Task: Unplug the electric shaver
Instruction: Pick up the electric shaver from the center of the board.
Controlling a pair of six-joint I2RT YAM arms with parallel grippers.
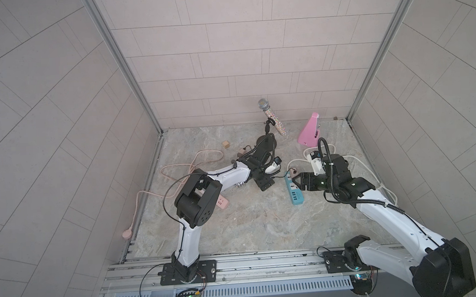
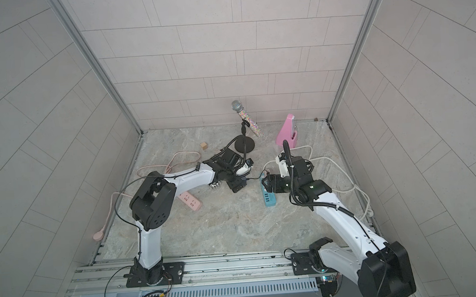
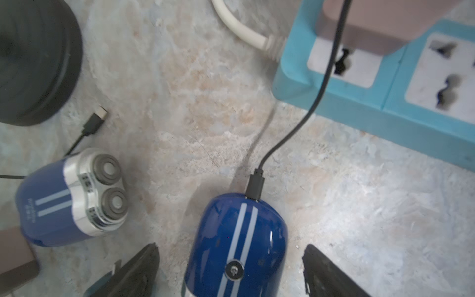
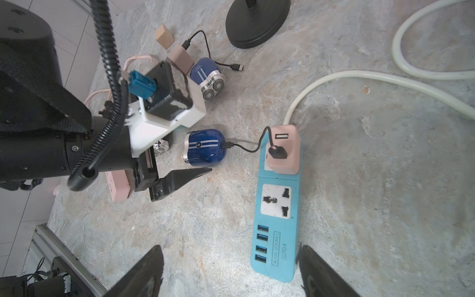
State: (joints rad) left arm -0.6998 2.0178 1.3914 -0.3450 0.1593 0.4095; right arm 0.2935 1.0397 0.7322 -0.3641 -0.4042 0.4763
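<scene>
- Left pincer [image 3: 231,246]: jaws wide, straddling the blue shaver [image 3: 239,231], gaps both sides, nothing held.
- Shaver lies on the counter [image 3: 205,102] just beside the blue power strip [image 4: 276,231]; black cable [image 3: 304,119] runs from its end to a pink adapter [image 4: 284,149].
- Right pincer [image 4: 230,246]: wide, above the strip's USB end.
- Best bet: clamp shaver squarely, pin strip, pull straight along the plug [image 3: 255,185].

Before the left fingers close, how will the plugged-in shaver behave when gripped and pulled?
The shaver looks glossy and rounded, so it may slip or swivel between the fingers. Its thin cable curves loosely, so it is probably floppy and will not resist. The shaver lies on its side and could roll if nudged.
</scene>
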